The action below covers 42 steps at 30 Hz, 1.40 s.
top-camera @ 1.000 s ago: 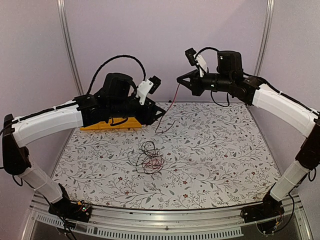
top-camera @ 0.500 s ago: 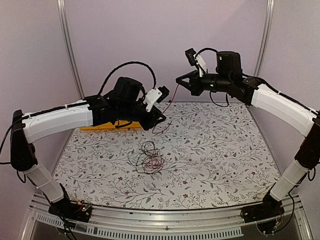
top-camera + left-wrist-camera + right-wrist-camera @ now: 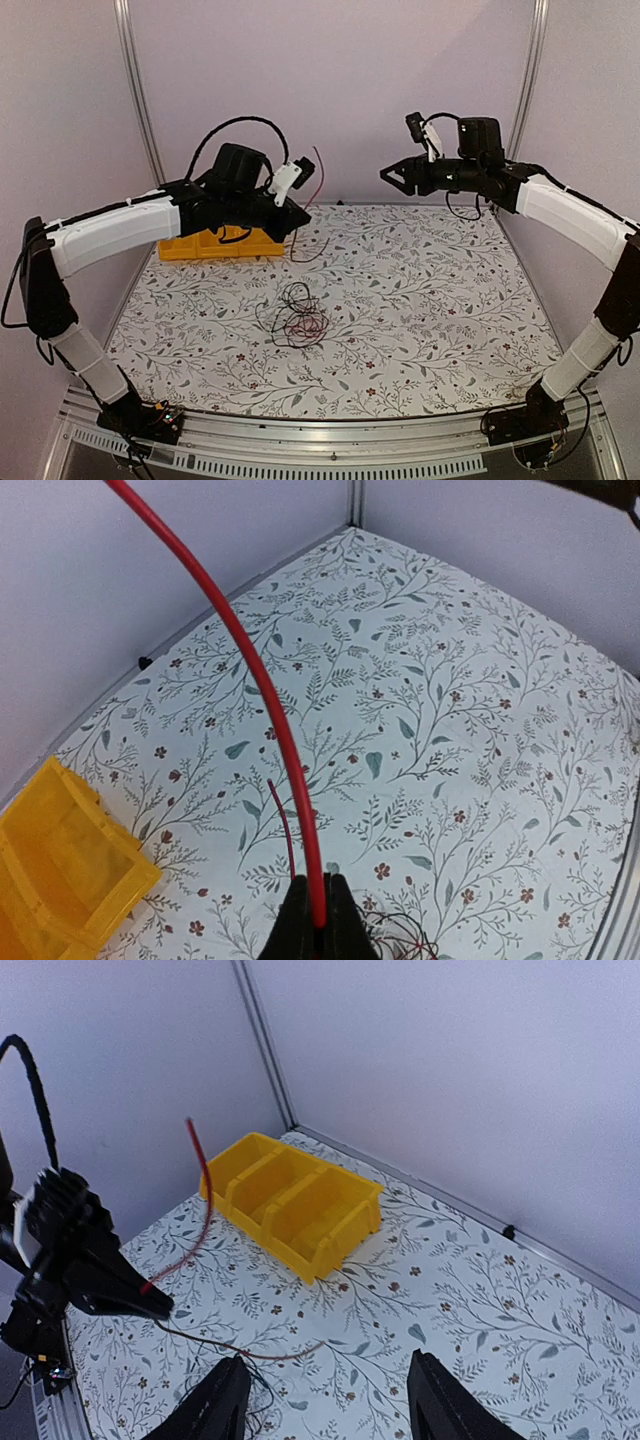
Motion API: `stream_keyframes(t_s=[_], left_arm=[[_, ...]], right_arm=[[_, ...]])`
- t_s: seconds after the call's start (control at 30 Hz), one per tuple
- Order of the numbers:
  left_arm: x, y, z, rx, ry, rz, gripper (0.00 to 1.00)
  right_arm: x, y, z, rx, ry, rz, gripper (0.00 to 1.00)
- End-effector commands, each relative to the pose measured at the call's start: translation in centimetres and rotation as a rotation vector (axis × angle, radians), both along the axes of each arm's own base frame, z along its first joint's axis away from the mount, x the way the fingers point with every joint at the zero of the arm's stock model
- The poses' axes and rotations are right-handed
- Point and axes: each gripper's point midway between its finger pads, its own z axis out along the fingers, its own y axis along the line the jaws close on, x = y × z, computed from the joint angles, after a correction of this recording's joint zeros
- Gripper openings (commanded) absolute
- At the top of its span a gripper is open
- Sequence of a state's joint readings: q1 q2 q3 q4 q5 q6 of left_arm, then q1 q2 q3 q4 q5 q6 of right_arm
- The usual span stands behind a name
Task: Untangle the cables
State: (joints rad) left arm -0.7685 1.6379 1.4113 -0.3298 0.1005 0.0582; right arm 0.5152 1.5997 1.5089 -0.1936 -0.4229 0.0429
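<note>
Red is the strand in play. The red cable [image 3: 316, 170] is pinched in the left gripper [image 3: 300, 218], whose jaws are closed hard on it (the left wrist view shows the wire clamped between the dark fingers [image 3: 296, 927], with nothing else caught there). One stiff end arcs up from the grip toward 12 o'clock. A thinner length sags from it and curls up to a free end in the air [image 3: 450, 300] at about 11 o'clock from centre.

The other cables [image 3: 300, 315] lie as a knot of black, pale and reddish loops near the middle of the table, a little toward 7 o'clock and well apart from both grippers. Holding the red wire this high looks meant to lift one strand clear of the knot so it can be laid aside by itself.

The right gripper [image 3: 325, 1410] hovers above the table at 1 o'clock with its jaws spread wide and nothing between them. It looks free to take a second hold. The yellow bin [image 3: 215, 243] sits at 10 o'clock, just behind the left gripper.
</note>
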Motion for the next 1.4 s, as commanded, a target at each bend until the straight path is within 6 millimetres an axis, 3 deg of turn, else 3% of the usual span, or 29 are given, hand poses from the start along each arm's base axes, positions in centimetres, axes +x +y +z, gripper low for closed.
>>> stream_keyframes(t_s=[0.0,0.07,0.23,0.37,0.53,0.67,0.8,1.13,1.37], left_arm=[[3.5,7.0,2.5,-0.108,0.059,0.202,0.00],[5.2,10.5,2.7,-0.099,0.047,0.311,0.00],[8.2,18.4,3.6,-0.034,-0.058,0.527,0.00],[10.4,23.7,4.0,0.022,-0.101,0.652,0.00],[13.0,30.2,1.1,0.108,-0.068,0.758,0.00],[14.6,33.6,-0.5,0.093,-0.048,0.775,0.00],[16.0,35.2,-2.1,0.050,-0.038,0.746,0.00],[19.7,34.6,-8.7,-0.024,0.053,0.652,0.00],[21.1,37.8,-12.9,-0.019,0.135,0.735,0.00]], right_arm=[[-1.0,-5.9,-8.8,-0.055,0.292,-0.100,0.59],[-2.4,-6.7,-10.1,-0.115,0.244,-0.080,0.61],[-4.6,-8.0,-9.2,-0.235,0.101,-0.028,0.64],[-5.7,-8.8,-9.8,-0.308,0.085,-0.010,0.65],[-7.4,-8.4,-10.5,-0.268,0.137,0.043,0.65],[-8.6,-8.4,-11.7,-0.251,0.192,0.059,0.65],[-9.5,-9.0,-12.8,-0.260,0.214,0.046,0.66],[-9.9,-9.3,-14.4,-0.278,0.247,0.041,0.66],[-9.5,-9.7,-14.6,-0.311,0.232,0.030,0.67]])
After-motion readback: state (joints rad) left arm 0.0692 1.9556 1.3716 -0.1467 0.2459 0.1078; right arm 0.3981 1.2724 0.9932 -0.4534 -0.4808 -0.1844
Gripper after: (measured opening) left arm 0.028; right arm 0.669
